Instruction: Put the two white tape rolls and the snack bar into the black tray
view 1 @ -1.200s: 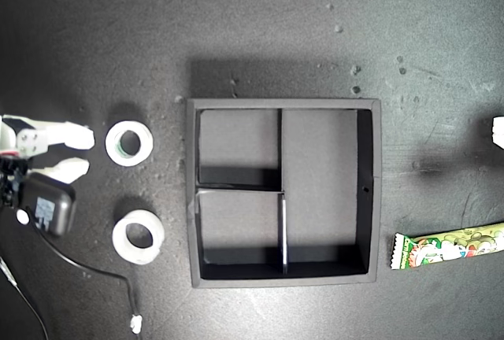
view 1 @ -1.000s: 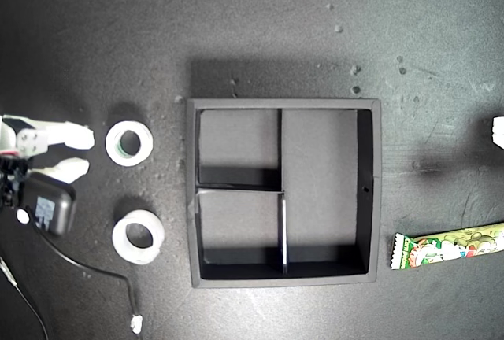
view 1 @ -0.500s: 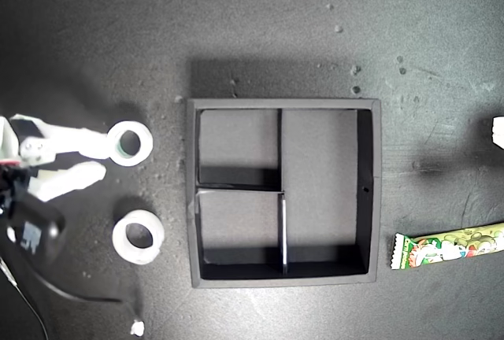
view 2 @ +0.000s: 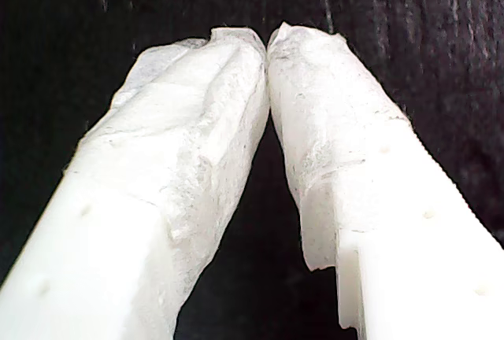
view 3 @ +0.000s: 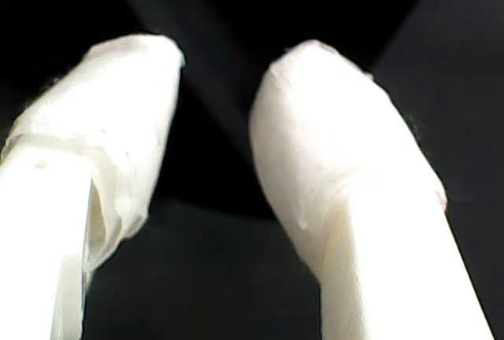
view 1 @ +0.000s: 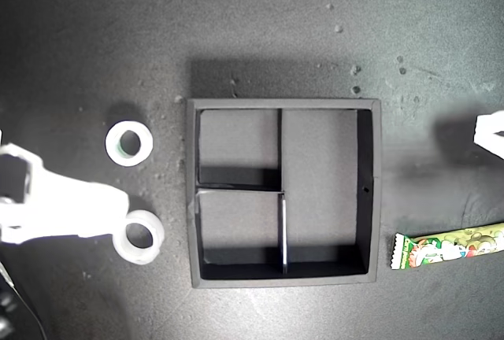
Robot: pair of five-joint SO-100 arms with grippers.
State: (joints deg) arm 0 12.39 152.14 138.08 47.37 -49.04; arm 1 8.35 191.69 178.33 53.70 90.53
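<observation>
Two white tape rolls lie on the dark table at the exterior view's left, the upper tape roll [view 1: 113, 143] and the lower tape roll [view 1: 142, 255]. An arm's white gripper [view 1: 118, 205] reaches in from that side, its blurred tip against the lower roll's rim. The black tray [view 1: 376, 190] sits mid-table with nothing in its compartments. The snack bar [view 1: 449, 247] lies at the exterior view's right, below another arm's white tip [view 1: 492, 131]. My first gripper [view 2: 266, 41] is shut, tips touching, over bare dark surface. My second gripper [view 3: 216, 64] is open and holds nothing. The wrist views do not show which arm is which.
Small pale crumbs and scuffs dot the table behind the tray [view 1: 354, 79]. A dark cable end shows at the exterior view's lower left corner [view 1: 9, 312].
The arm at the exterior view's left swung from beside the upper tape roll down to the lower roll's rim. The white tip at the exterior view's right edge has come further into view.
</observation>
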